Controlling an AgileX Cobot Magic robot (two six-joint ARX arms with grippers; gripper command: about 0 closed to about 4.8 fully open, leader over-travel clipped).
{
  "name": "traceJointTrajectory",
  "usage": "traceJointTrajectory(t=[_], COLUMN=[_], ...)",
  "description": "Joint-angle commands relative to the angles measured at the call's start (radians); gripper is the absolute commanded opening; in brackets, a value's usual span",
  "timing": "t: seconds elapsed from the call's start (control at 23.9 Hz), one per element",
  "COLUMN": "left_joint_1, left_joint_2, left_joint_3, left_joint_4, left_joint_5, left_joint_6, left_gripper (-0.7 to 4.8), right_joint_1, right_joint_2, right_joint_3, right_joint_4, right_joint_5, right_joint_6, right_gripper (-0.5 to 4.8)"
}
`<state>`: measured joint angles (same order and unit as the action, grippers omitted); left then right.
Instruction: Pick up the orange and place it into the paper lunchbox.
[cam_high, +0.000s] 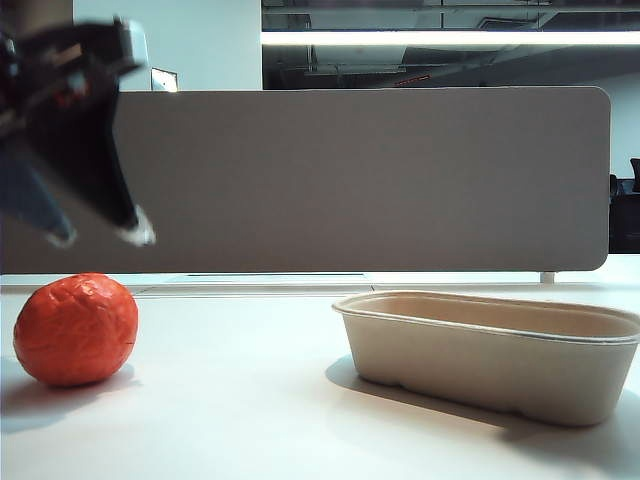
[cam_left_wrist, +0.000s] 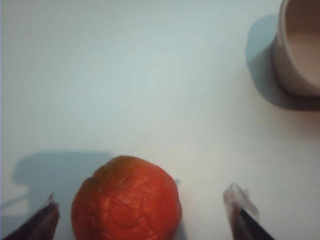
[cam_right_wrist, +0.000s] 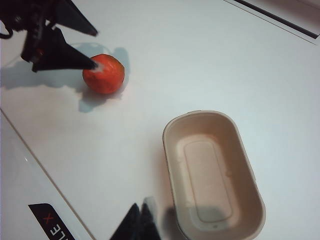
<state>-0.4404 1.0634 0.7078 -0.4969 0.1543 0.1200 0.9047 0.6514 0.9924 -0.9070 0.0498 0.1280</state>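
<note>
I've got the left end effector spread wide above the orange, nothing gripped yet, the lunchbox empty, and the right end effector looks pressed together.

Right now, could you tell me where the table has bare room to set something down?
The widest free patch lies between the orange and the lunchbox, running toward the grey partition. The lunchbox is empty too. It is crowded only around the orange, where the open left gripper hangs above it. The right gripper is held high, off to the side of the lunchbox.
</note>
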Motion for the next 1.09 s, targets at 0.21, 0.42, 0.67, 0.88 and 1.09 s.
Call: traceJointTrajectory(t=[0.21,0.42,0.67,0.88,1.09], left_joint_1=[-0.001,-0.001,-0.001,-0.001,-0.001], left_joint_2=[0.161,0.255,0.298,0.298,0.297], left_joint_3=[-0.029,-0.029,-0.03,-0.029,-0.028], left_joint_4=[0.126,0.131,0.132,0.138,0.161], left_joint_5=[-0.027,-0.026,-0.02,-0.019,0.039], left_joint_6=[0.0,0.0,0.0,0.0,0.0], left_gripper=[4.79,4.79,4.79,4.79,1.78], right_joint_1=[0.002,0.002,0.002,0.002,0.002], right_joint_2=[-0.002,-0.002,-0.002,-0.002,-0.002], right_joint_3=[0.006,0.006,0.006,0.006,0.006], right_joint_4=[0.014,0.014,0.014,0.014,0.013], right_joint_5=[0.0,0.0,0.0,0.0,0.0], right_joint_6=[0.003,0.003,0.003,0.003,0.003], right_gripper=[-0.06,-0.06,-0.06,-0.06,-0.06])
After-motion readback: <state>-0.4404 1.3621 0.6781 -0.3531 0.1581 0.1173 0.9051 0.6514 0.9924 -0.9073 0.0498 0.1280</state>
